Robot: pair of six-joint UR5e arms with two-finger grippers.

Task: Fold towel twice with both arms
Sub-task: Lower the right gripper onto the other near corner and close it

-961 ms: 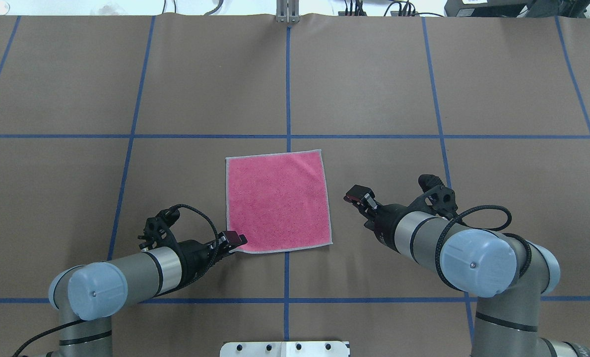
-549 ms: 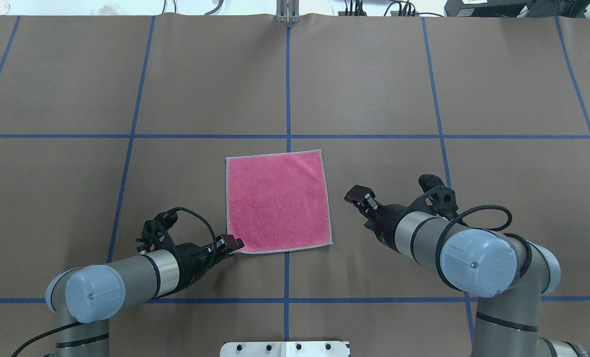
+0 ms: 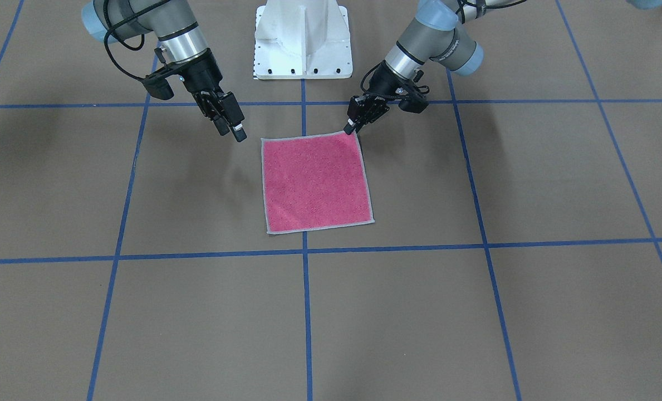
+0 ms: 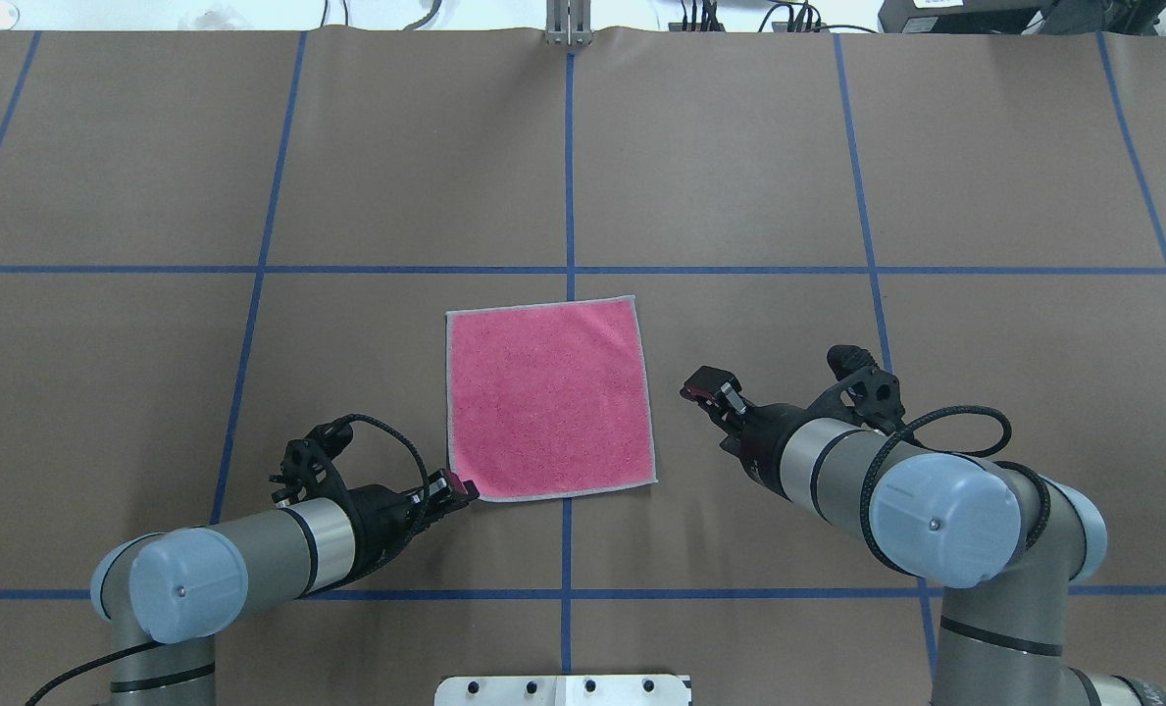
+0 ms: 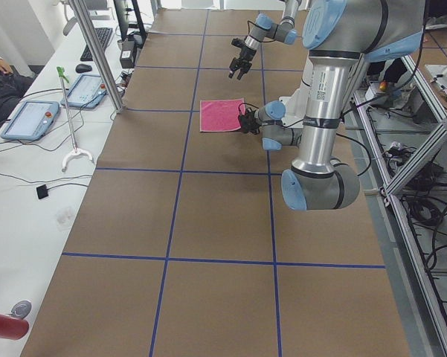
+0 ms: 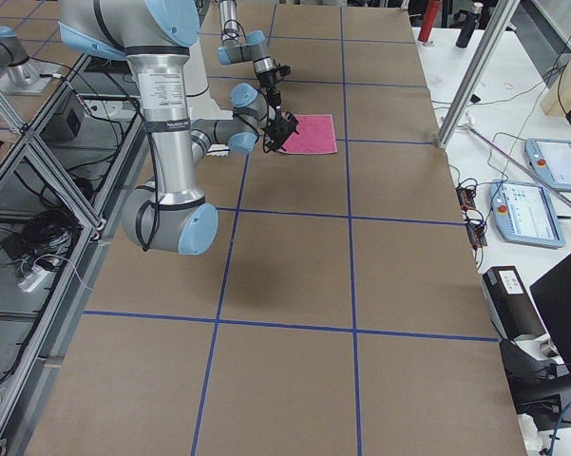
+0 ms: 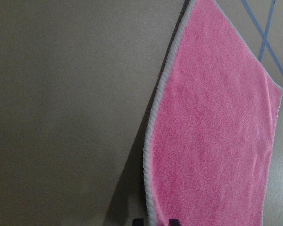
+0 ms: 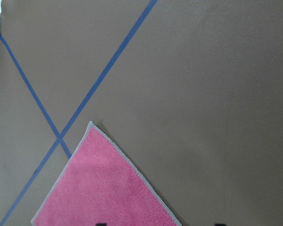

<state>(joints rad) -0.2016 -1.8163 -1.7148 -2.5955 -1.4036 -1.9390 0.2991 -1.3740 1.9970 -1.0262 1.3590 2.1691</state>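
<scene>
1. Towel (image 4: pixel 548 397): small, square, pink face up with a light grey stitched border. It lies flat and unfolded, one layer, on the table (image 4: pixel 151 392). No fold is made.

2. Left gripper (image 4: pixel 460 485): at the towel's corner nearest the left arm, low over the cloth. In the left wrist view two dark fingertips (image 7: pixel 173 221) stand close together, one on each side of the towel's border. Whether they pinch the cloth or only straddle it cannot be told.

3. Right gripper (image 4: pixel 705 387): off the towel's side nearest the right arm, apart from the cloth and touching nothing. Its fingers are spread and it holds nothing. In the front-facing view it hangs above the table, just beyond the towel's corner.

4. Table cover: brown sheet beneath the towel, marked in a grid by blue tape lines (image 4: pixel 568 167). One line runs under the towel, near its middle.

5. White pedestal (image 3: pixel 303 39): bolted base on the robot's side of the towel, well apart from it, between the two arms.
</scene>
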